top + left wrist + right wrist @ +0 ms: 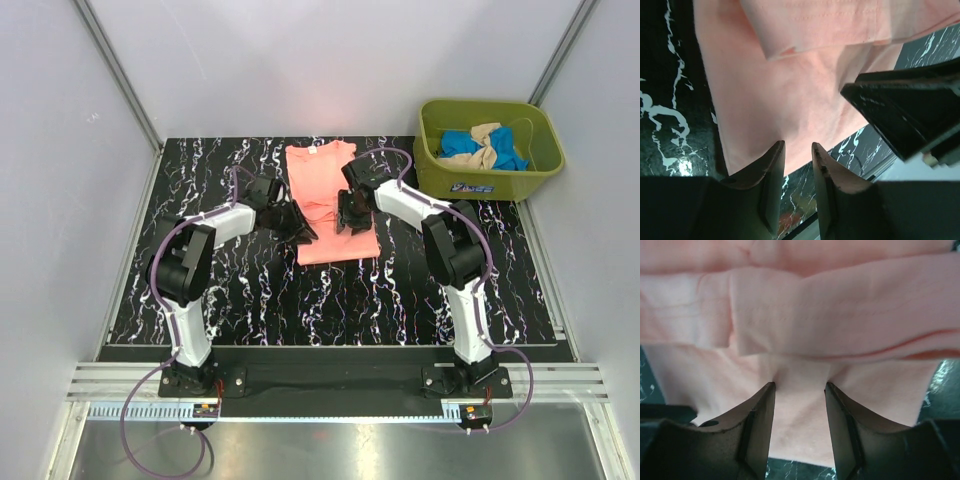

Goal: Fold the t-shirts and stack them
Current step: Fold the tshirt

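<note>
A salmon-pink t-shirt [322,190] lies on the black marble table, its sides folded in to a narrow strip, collar at the far end. My left gripper [303,229] hovers low over its near left edge, jaws a little apart and empty; in the left wrist view [798,148] the shirt [790,95] lies beyond the fingertips. My right gripper [349,214] is over the shirt's right side, open, its fingertips [771,388] touching the flat cloth [800,410] below a folded sleeve [840,310]. Blue [462,146] and beige [486,140] tees lie crumpled in the tub.
An olive-green plastic tub [540,165] stands at the back right corner of the table [250,290]. Grey walls close in the left, back and right. The right gripper's black body [910,115] sits close beside my left fingers.
</note>
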Tool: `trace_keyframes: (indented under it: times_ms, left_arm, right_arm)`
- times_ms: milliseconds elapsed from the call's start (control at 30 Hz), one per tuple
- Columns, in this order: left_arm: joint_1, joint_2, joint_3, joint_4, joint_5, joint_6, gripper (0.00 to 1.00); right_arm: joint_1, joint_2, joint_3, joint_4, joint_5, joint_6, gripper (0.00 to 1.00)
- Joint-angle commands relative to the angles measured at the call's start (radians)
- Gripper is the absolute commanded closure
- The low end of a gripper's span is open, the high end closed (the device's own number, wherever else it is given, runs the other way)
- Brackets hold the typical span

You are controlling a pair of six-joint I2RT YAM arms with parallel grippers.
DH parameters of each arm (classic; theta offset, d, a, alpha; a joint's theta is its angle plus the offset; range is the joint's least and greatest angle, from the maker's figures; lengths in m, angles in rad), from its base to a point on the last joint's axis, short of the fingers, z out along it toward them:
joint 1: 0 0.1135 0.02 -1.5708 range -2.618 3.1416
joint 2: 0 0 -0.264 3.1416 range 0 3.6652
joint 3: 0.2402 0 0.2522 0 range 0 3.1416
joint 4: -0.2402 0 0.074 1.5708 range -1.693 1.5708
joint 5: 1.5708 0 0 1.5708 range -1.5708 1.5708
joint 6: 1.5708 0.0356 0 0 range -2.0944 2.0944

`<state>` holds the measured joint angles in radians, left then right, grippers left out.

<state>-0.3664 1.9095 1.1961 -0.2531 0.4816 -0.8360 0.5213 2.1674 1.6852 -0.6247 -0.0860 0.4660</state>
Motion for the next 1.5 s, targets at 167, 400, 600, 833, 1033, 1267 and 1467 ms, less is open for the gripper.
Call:
trace_keyframes:
  times_ms: [167, 400, 600, 833, 1033, 1267, 1467]
  left_arm:
    - [0.003, 0.005, 0.008, 0.026, 0.005, 0.011, 0.69]
    - [0.001, 0.017, -0.015, -0.008, -0.011, 0.041, 0.70]
    - [-0.002, -0.012, -0.024, -0.006, -0.020, 0.043, 0.70]
    - [0.009, -0.087, 0.159, -0.161, -0.080, 0.164, 0.62]
    - [0.061, 0.088, 0.310, -0.014, 0.078, 0.112, 0.66]
    - [0.067, 0.220, 0.398, 0.071, 0.143, 0.046, 0.72]
    - [0.064, 0.189, 0.289, 0.089, 0.153, 0.063, 0.71]
  right_arm:
    - [-0.015, 0.057, 0.108, 0.013, 0.109, -0.024, 0.48]
    - [-0.004, 0.141, 0.247, -0.003, 0.210, -0.023, 0.45]
    - [-0.003, 0.278, 0.529, -0.012, 0.324, -0.050, 0.44]
    - [-0.009, 0.321, 0.800, -0.145, 0.310, -0.136, 0.34]
    - [-0.084, 0.131, 0.510, -0.032, 0.165, -0.104, 0.38]
    - [-0.210, 0.115, 0.369, 0.051, -0.122, -0.072, 0.52]
    - [-0.247, 0.176, 0.406, 0.074, -0.219, -0.080, 0.78]
